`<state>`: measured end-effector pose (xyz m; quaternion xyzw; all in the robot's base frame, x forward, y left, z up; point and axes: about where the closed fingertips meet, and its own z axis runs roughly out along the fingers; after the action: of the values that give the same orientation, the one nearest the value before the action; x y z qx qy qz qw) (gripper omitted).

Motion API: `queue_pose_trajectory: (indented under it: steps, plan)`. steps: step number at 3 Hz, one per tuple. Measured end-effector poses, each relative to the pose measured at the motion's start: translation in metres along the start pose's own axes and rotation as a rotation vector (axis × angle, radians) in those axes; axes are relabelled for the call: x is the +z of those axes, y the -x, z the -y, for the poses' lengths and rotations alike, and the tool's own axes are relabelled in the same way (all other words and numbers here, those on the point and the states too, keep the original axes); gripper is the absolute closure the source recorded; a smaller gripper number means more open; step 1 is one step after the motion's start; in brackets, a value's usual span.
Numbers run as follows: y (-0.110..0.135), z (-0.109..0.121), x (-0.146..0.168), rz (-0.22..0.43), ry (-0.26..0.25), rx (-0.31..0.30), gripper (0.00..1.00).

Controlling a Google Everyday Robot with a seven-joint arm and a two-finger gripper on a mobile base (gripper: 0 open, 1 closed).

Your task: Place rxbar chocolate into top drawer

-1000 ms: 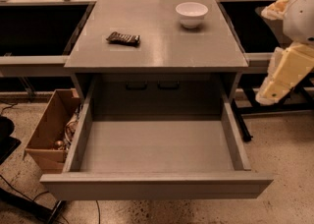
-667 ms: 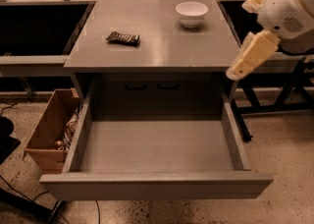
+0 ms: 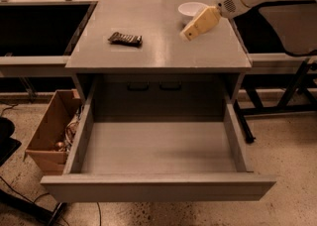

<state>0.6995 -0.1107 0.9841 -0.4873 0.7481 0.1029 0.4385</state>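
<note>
The rxbar chocolate [image 3: 125, 38], a small dark crinkly bar, lies flat on the left half of the grey cabinet top. The top drawer [image 3: 158, 186] is pulled fully out toward me, and its smooth grey inside holds nothing. My gripper [image 3: 190, 31] hangs over the right part of the cabinet top, reaching in from the upper right. It is to the right of the bar and apart from it, with nothing seen in it.
A white bowl [image 3: 190, 9] stands at the back right of the cabinet top [image 3: 158, 56], partly behind my gripper. A brown cardboard box [image 3: 49, 133] with small items sits on the floor left of the drawer. Dark table frames flank the cabinet.
My arm has swung in from the right side, and the gripper has moved left and back over the cabinet top, toward the bowl. The bar and drawer have not moved.
</note>
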Motion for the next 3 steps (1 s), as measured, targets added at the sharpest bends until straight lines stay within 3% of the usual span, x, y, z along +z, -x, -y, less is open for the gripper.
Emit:
queue_pose_trajectory:
  steps: [1,2,3]
  plan:
    - [-0.001,0.0,-0.001,-0.001,0.0,0.0,0.0]
    - [0.004,0.008,0.028,0.04,0.018,0.003,0.0]
    - [0.014,0.022,0.078,0.081,0.037,0.029,0.0]
